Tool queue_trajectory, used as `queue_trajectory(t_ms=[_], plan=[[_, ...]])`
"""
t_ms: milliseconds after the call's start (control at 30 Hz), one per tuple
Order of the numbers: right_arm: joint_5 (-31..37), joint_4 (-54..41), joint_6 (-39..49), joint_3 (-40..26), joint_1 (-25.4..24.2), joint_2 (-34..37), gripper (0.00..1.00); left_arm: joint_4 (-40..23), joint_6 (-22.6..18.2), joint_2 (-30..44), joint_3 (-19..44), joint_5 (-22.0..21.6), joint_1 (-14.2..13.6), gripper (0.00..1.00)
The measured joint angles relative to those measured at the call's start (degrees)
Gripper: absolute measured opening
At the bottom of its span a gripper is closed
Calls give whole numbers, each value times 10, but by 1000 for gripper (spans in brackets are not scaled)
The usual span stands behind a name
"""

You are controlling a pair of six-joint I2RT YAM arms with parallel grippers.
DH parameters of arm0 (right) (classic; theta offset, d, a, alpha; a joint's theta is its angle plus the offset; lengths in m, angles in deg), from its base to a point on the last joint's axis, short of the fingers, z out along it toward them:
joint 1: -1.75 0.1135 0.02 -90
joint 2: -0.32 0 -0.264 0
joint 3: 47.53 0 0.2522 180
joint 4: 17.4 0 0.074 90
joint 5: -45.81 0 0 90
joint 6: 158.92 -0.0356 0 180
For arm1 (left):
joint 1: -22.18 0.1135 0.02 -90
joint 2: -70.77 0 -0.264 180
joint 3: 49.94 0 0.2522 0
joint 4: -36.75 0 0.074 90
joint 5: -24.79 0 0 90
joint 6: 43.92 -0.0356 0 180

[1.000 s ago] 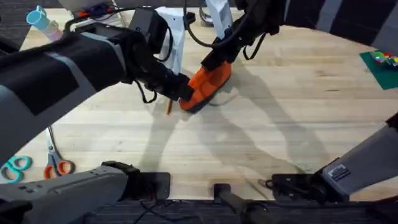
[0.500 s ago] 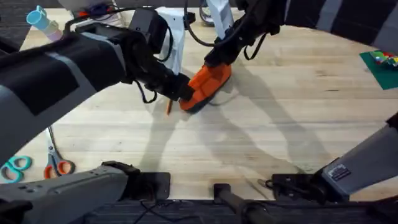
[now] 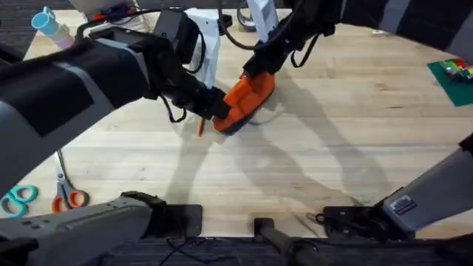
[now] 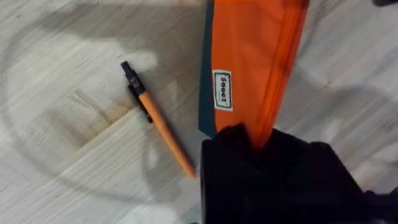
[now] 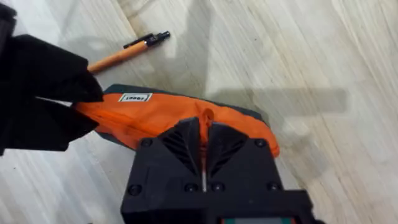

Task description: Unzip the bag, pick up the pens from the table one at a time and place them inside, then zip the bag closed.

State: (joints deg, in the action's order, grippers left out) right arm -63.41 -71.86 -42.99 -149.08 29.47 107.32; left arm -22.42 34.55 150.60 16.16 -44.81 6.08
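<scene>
Table: bag between both tools.

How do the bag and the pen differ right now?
The bag is a wide fabric pouch; the pen is a thin stick. The bag is gripped by the left hand and the right hand; the pen lies loose on the table beside it. Both are orange.

A light wooden table with visible plank grain is bearing an orange pencil bag near its middle, an orange pen lying just beside it. Orange-handled scissors and a teal-handled pair are lying near the left edge, a green mat sitting at far right.
</scene>
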Motion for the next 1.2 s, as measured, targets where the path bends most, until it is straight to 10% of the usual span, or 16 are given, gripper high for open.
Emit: queue_trajectory(t_ms=[1200], plan=[[6, -75, 0, -35, 0, 0, 30, -2, 0, 0, 0, 4, 0, 42]])
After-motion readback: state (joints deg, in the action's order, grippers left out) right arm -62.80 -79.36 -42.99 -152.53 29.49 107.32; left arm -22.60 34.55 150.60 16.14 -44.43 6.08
